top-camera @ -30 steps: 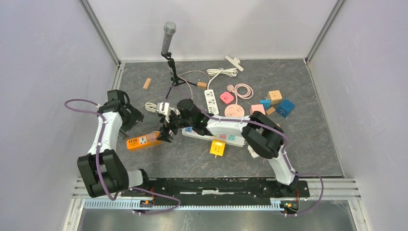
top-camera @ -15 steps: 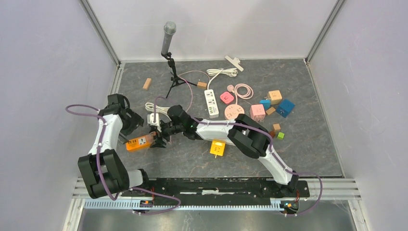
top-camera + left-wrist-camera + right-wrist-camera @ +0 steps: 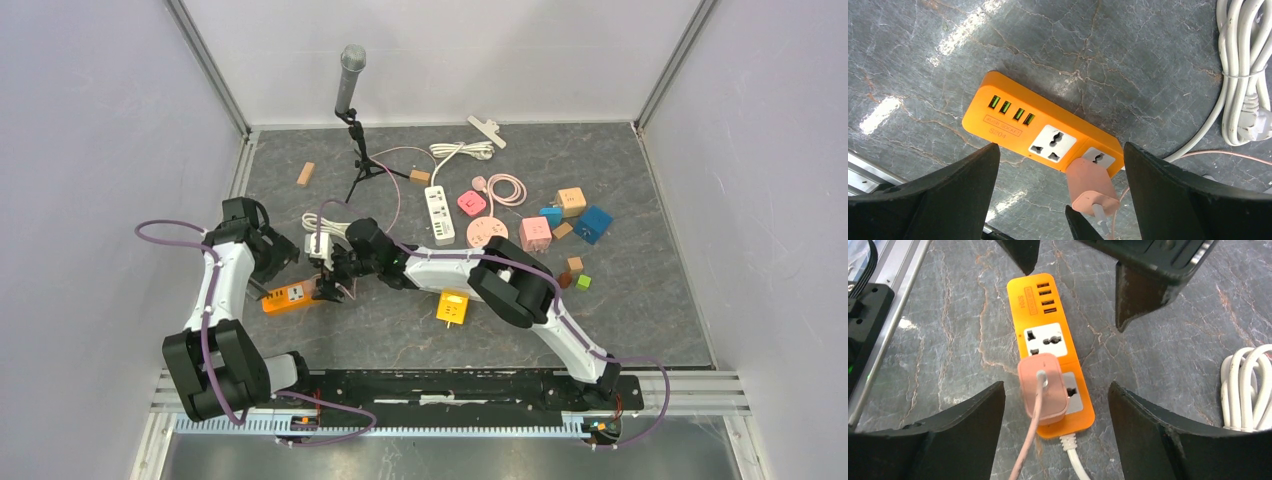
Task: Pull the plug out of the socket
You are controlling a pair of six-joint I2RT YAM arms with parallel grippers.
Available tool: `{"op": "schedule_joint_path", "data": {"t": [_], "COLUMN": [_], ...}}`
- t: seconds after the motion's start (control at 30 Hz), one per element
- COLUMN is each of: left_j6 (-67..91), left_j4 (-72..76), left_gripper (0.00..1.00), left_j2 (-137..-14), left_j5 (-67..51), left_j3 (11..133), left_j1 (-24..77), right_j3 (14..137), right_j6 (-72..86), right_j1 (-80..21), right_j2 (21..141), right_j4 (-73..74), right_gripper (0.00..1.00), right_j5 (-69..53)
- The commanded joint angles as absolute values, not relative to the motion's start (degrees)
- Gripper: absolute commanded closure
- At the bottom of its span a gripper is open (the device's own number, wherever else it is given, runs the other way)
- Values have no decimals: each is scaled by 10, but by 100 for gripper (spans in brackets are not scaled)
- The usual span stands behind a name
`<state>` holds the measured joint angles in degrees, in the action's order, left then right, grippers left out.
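An orange power strip [image 3: 290, 296] lies flat on the grey table at the left, also in the left wrist view [image 3: 1043, 132] and the right wrist view [image 3: 1050, 365]. A pink plug [image 3: 1042, 387] with a pink cable sits in its end socket [image 3: 1091, 186]. My left gripper [image 3: 1060, 150] is open above the strip, its jaws on either side of it without touching. My right gripper [image 3: 1055, 385] is open, straddling the plug without touching it. In the top view the left gripper [image 3: 272, 272] and the right gripper [image 3: 335, 284] meet over the strip.
A coiled white cable [image 3: 322, 224] lies just behind the strip [image 3: 1243, 75]. A microphone stand [image 3: 350, 110], a white power strip [image 3: 438, 210], a yellow adapter [image 3: 452, 308] and coloured blocks [image 3: 575, 215] lie further right. A metal rail [image 3: 893, 315] runs along the table's left edge.
My right arm has lowered its gripper a little over the plug. The left gripper has stayed by the strip. The strip has barely moved.
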<state>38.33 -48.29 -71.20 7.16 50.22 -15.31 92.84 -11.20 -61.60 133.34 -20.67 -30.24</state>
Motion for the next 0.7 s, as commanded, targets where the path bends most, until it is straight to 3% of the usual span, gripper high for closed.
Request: {"op": "schedule_joint_path", "data": {"t": [0.0, 0.33, 0.43, 0.67], "left_j6": [397, 404, 403, 391], "left_j4": [-486, -490, -490, -471], "left_gripper": [1, 2, 3, 10], "left_j2": [-698, -657, -656, -660], "left_j5": [61, 73, 60, 4], "left_j3": [497, 506, 502, 475], "left_j1": [-156, -156, -156, -155], "right_j3": [983, 986, 979, 856], "right_j6": [-127, -130, -127, -85], "right_j1": [-617, -616, -615, -592], "right_j2": [1354, 1368, 1358, 1275], "right_j4": [-190, -192, -193, -285], "right_gripper": [24, 49, 62, 79], "right_j5": [-301, -335, -323, -224]}}
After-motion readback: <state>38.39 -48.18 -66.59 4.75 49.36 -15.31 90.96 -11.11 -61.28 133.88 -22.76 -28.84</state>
